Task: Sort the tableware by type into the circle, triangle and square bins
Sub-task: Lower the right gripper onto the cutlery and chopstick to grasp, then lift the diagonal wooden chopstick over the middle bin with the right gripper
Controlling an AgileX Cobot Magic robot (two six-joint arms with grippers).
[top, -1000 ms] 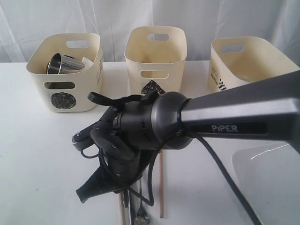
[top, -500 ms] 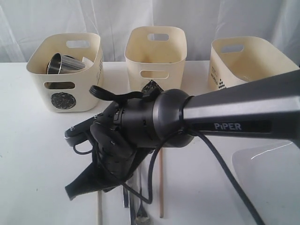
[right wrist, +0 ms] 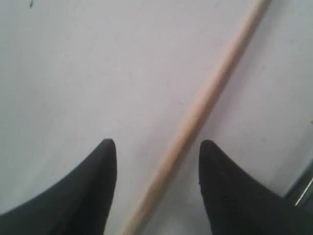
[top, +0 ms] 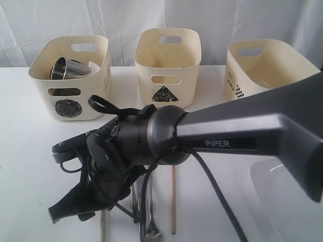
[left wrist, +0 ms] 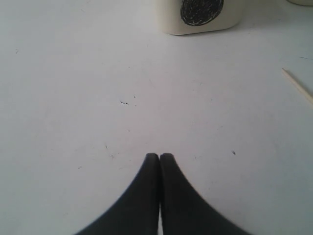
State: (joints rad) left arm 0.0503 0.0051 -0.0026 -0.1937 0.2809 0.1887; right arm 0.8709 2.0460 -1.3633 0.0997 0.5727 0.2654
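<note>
My right gripper (right wrist: 156,144) stands open low over the table, with a thin wooden chopstick (right wrist: 215,83) lying between its fingers, untouched. In the exterior view that gripper (top: 70,204) hangs at the front left, over the same chopstick (top: 102,228). A second chopstick (top: 173,201) and steel cutlery (top: 144,214) lie just to its right. My left gripper (left wrist: 159,155) is shut on nothing above bare table, short of the circle bin (left wrist: 198,14). A steel mug (top: 68,68) sits in the circle bin (top: 70,75). The triangle bin (top: 167,68) and the square bin (top: 262,68) stand further right.
A white plate (top: 287,196) lies at the front right. My right arm (top: 237,136) crosses the middle of the table and hides part of it. A white curtain hangs behind the bins. A steel edge (right wrist: 303,188) shows beside the right gripper.
My right arm has swung left and lower, uncovering the triangle mark. Its gripper now sits over the left chopstick.
</note>
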